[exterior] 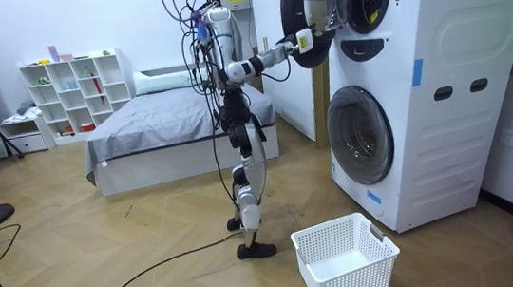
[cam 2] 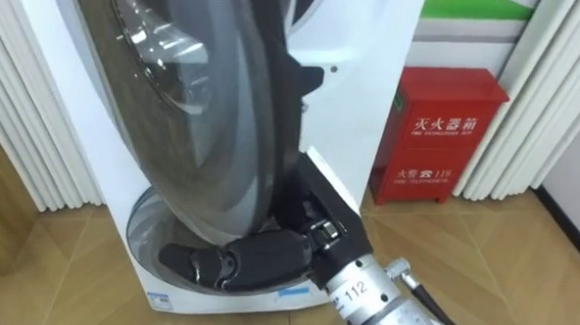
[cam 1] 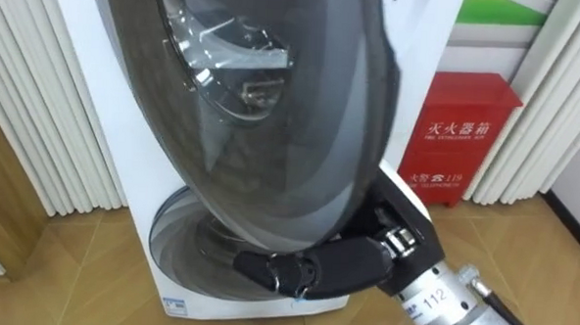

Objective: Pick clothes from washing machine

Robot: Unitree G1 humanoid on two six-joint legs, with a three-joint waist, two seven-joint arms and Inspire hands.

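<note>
Room view: right robot hand [exterior: 303, 45] touches open door [exterior: 309, 4] of the upper washing machine [exterior: 433, 1].

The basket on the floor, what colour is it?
The basket is white; the room view shows it best.

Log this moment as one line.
upper machine's door: open | right hand: at door's lower edge | laundry basket: empty, on floor

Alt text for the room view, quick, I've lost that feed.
The humanoid robot stands with its right robot hand raised to the open round door of the upper white washing machine. A white plastic laundry basket sits on the wood floor beside the lower machine; a grey bed stands behind.
</note>
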